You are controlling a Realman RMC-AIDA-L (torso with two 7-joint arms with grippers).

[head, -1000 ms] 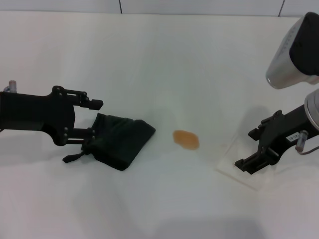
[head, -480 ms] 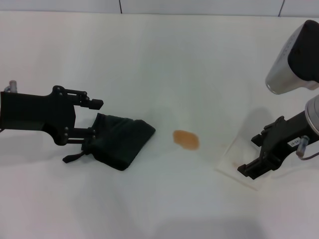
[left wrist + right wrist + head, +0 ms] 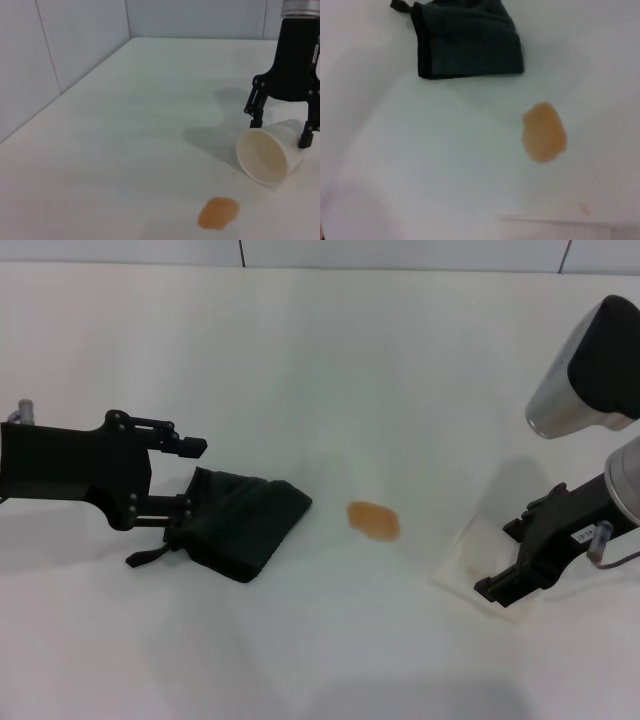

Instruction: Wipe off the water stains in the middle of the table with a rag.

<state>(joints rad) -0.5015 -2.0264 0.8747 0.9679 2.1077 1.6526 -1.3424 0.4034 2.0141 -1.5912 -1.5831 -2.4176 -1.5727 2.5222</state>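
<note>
Left hand (image 3: 188,478) at rag's (image 3: 242,520) near edge, fingers spread wide, hovering beside cloth — set for pinch, nothing held yet. Rag lies bunched on white surface (image 3: 330,360), well short of orange-brown stain (image 3: 374,520) mid-surface. Right hand (image 3: 280,122) w/ fingers apart around tipped paper cup (image 3: 267,157), off to right, prob keeping it clear of wipe path.

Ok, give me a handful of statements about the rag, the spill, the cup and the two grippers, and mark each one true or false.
1. The rag covers the water stains. False: it lies apart, on the robot's left of them.
2. The white cup lies tipped on its side. True.
3. The left gripper is open at the rag's edge. True.
4. The right gripper is over the rag. False: it stands over the cup.
5. The stains are still unwiped on the table. True.
</note>
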